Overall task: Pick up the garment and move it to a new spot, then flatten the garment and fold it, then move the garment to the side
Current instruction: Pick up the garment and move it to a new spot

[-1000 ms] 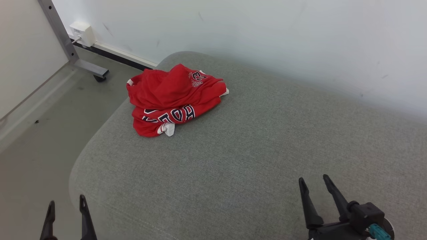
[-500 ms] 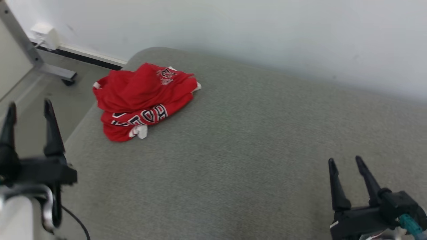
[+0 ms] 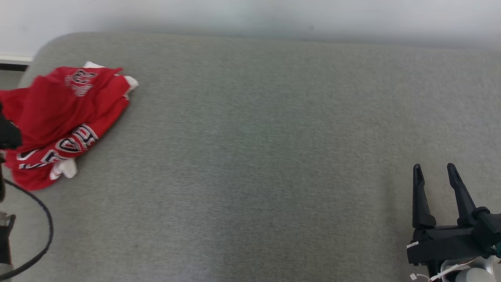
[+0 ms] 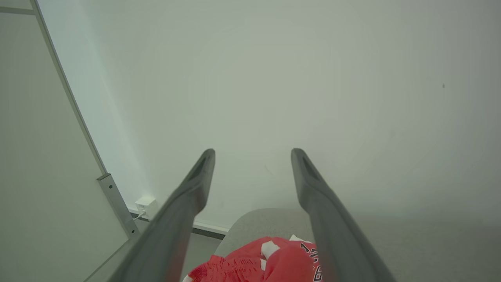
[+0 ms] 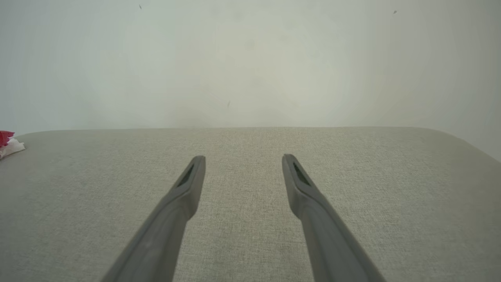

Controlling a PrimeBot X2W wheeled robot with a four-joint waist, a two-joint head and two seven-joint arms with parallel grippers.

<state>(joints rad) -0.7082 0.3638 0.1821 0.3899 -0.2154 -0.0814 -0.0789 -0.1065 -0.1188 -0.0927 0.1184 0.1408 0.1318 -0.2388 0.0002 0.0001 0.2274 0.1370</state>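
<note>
Grey cushion (image 3: 250, 156), crumpled red garment (image 3: 58, 117) at left end, left hand (image 4: 253, 150), right hand (image 3: 433, 166) — both spread wide, empty.

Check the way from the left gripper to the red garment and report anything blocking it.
Nothing visible blocks it. In the left wrist view the open left gripper points over the crumpled red garment, which shows low between its fingers, lying on the grey cushion, with only air in between.
</note>
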